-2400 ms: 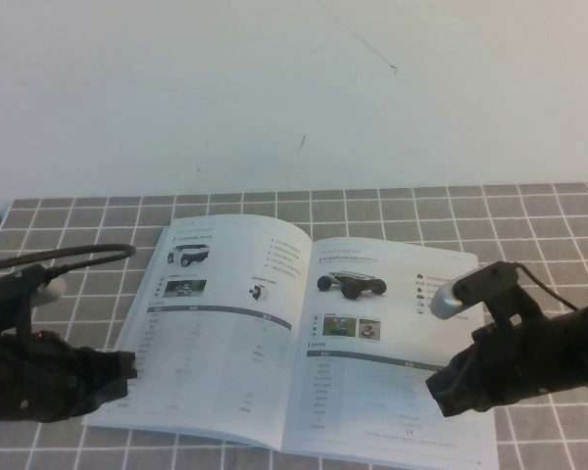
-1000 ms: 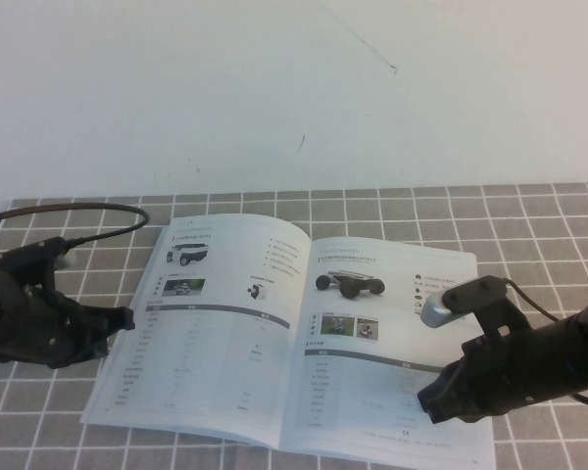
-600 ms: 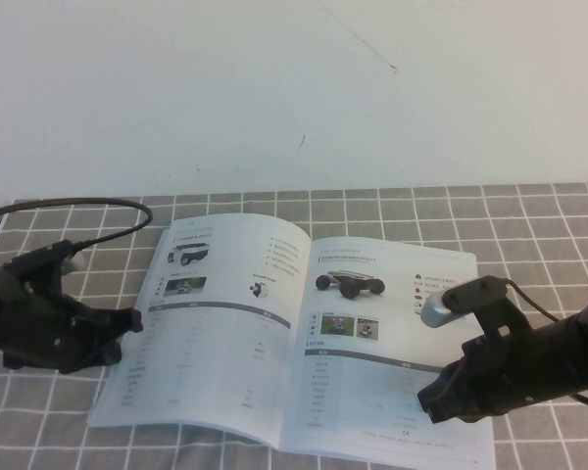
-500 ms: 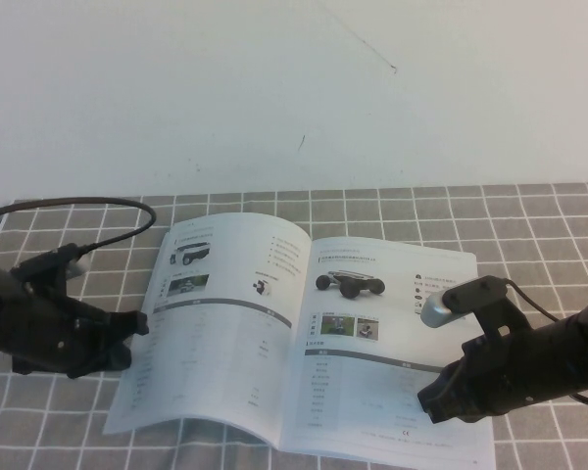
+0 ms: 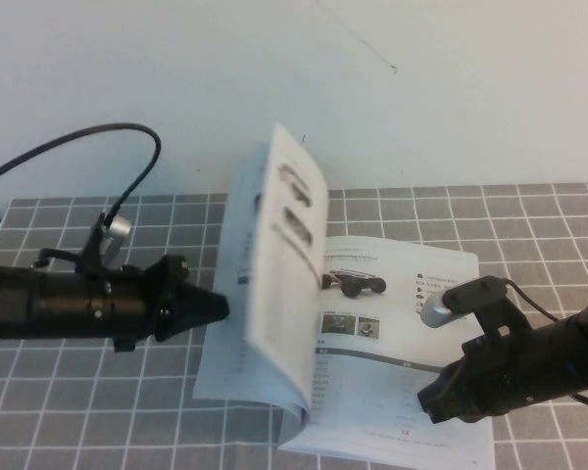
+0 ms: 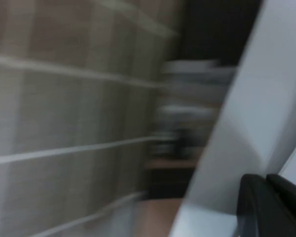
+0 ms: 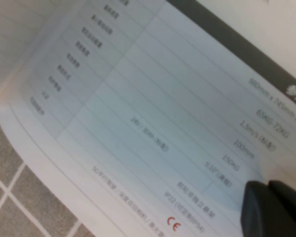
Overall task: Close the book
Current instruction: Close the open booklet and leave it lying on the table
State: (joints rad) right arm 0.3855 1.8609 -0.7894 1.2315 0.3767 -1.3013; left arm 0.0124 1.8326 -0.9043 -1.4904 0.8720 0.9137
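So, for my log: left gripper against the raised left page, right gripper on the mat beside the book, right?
No: the right gripper is over the book's right page, not the mat, as the high view shows. The left gripper is indeed against the raised left page.

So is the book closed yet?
Not yet, half closed: the left page stands nearly upright, the left gripper at its back; the right page lies flat, the right gripper over it.

Left wrist view is smeared, print unreadable. Left gripper point(image 5: 216, 309) meets the raised page point(image 5: 279, 274), which hides part of the book's point(image 5: 402, 323) left half. Right gripper point(image 5: 433, 401), low on the right-hand page, is cropped at its wrist view's corner.
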